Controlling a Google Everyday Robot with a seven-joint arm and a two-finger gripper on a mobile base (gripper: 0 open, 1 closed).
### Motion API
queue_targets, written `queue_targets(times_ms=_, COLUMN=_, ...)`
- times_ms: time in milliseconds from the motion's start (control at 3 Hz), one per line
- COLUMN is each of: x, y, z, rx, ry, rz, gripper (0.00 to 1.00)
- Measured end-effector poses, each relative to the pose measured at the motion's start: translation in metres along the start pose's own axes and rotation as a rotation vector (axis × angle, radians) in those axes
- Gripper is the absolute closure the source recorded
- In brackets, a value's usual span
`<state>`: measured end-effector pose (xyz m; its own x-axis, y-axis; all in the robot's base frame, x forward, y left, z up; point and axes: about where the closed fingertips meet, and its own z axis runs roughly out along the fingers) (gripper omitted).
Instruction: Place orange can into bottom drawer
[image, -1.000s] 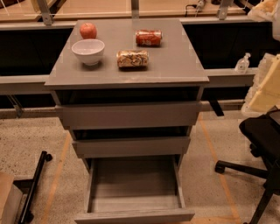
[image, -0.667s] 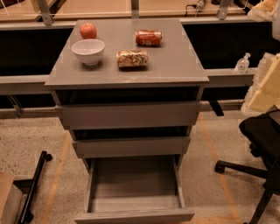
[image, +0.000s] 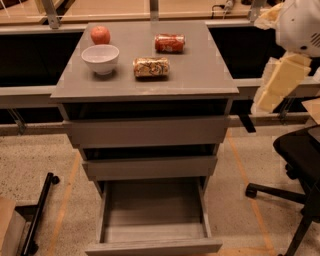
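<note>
The orange can (image: 151, 67), mottled orange-brown with whitish patches, lies on its side in the middle of the grey cabinet's top (image: 200, 75). The bottom drawer (image: 152, 246) is pulled out towards me, and nothing shows inside it. The two drawers above it stand slightly ajar. My gripper is in view. White and cream parts of my arm (image: 282, 75) show at the upper right, beside the cabinet and well clear of the can.
A white bowl (image: 100, 58) and a red apple (image: 100, 35) sit left of the orange can. A solid red-orange can (image: 169, 43) lies behind it. A black office chair (image: 300, 165) stands at the right. A black bar (image: 40, 210) lies on the floor at the left.
My arm has come further into view at the upper right and shifted a little to the left. The cans, bowl, apple and drawers have not moved.
</note>
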<state>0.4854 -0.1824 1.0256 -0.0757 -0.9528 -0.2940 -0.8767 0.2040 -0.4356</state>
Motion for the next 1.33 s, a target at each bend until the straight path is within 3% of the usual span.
queue_targets(times_ms=333, x=0.002, y=-0.003, z=0.009, rx=-0.010, ry=-0.003, rz=0.003, gripper=0.00)
queue_targets(times_ms=667, x=0.001, y=-0.005, z=0.019, rx=-0.008, ry=-0.047, rz=0.045, gripper=0.00)
queue_targets(times_ms=1333, x=-0.043, y=-0.054, z=0.085, rx=-0.026, ry=-0.191, rz=-0.023, gripper=0.00)
